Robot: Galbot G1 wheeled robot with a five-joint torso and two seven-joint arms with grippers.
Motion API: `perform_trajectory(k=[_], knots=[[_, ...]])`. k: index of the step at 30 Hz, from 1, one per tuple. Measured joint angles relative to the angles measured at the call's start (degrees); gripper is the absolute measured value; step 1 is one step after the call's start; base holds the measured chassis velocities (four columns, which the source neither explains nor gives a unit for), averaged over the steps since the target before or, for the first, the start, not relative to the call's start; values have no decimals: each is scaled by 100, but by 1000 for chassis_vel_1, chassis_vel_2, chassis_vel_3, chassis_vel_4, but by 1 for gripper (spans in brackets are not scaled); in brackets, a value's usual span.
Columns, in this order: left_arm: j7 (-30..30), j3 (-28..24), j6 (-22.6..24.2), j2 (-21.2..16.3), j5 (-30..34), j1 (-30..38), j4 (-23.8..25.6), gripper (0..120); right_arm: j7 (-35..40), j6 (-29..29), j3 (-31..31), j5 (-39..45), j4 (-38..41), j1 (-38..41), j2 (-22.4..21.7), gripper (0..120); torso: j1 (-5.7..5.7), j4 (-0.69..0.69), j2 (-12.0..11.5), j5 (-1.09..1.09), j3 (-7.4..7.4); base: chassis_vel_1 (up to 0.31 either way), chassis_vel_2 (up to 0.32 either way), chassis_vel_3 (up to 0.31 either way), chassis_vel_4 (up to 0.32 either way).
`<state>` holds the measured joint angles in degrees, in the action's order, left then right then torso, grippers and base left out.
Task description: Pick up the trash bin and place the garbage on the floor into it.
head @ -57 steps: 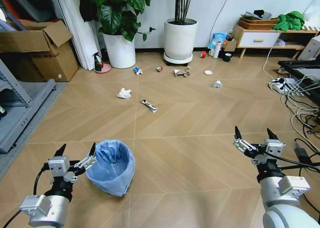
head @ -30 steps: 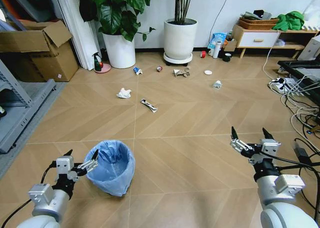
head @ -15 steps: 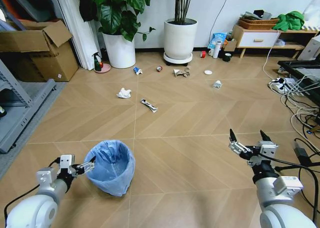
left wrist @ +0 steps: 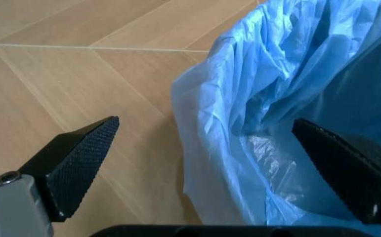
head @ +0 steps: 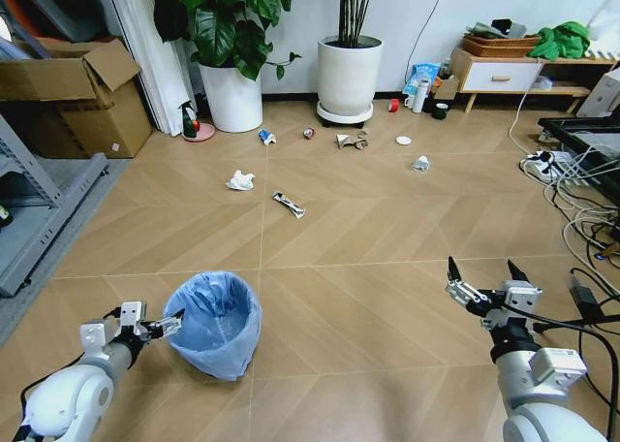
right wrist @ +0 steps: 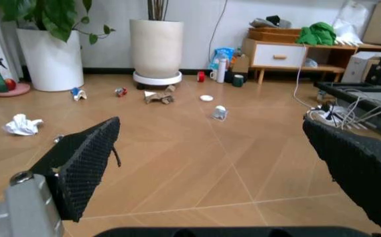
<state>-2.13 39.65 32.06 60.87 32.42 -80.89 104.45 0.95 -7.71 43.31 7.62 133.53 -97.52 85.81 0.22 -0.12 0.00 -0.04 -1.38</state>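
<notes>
The trash bin point(head: 215, 324), lined with a crinkly light-blue bag, stands upright on the floor point(head: 368, 238) at the near left. My left gripper point(head: 153, 319) is open at its left rim. In the left wrist view the bag's rim point(left wrist: 225, 118) lies between the fingers point(left wrist: 78, 158), one outside and one over the bin's inside. My right gripper point(head: 481, 272) hangs open and empty at the near right. The garbage lies farther off: crumpled paper point(head: 240, 180), a flattened wrapper point(head: 289, 205), a blue can point(head: 266, 137), a red can point(head: 309, 132), cardboard bits point(head: 351, 141) and a white lid point(head: 404, 141).
Two white planters point(head: 232, 98) point(head: 349, 77) stand by the back wall, with a green spray bottle point(head: 188, 120) beside the left one. A cardboard box point(head: 82, 93) and a metal shelf point(head: 39, 219) line the left. Cables point(head: 572, 171) cover the floor at right.
My left arm has dropped and drawn back toward the lower left, bringing its open gripper down level with the bin's rim. The right gripper has sunk slightly. The bin has not moved.
</notes>
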Motion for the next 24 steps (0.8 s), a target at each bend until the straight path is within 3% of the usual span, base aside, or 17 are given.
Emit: perform_trajectory(k=[13, 20, 24], knots=[[7, -363, 41, -110, -11, 458, -554, 95, 53, -10, -14, -6, -73, 25, -4, 100, 0, 0, 0, 2, 0, 0, 0, 0, 0], [11, -464, 32, -135, -37, 534, -649, 79, 61, 40, -14, -19, -94, 3, 21, 100, -1, 1, 1, 5, 1, 0, 0, 0, 0], [18, -538, 89, -167, -50, 512, -599, 58, 72, 50, -9, -8, -101, 22, 6, 100, -1, 0, 1, 0, 1, 0, 0, 0, 0]])
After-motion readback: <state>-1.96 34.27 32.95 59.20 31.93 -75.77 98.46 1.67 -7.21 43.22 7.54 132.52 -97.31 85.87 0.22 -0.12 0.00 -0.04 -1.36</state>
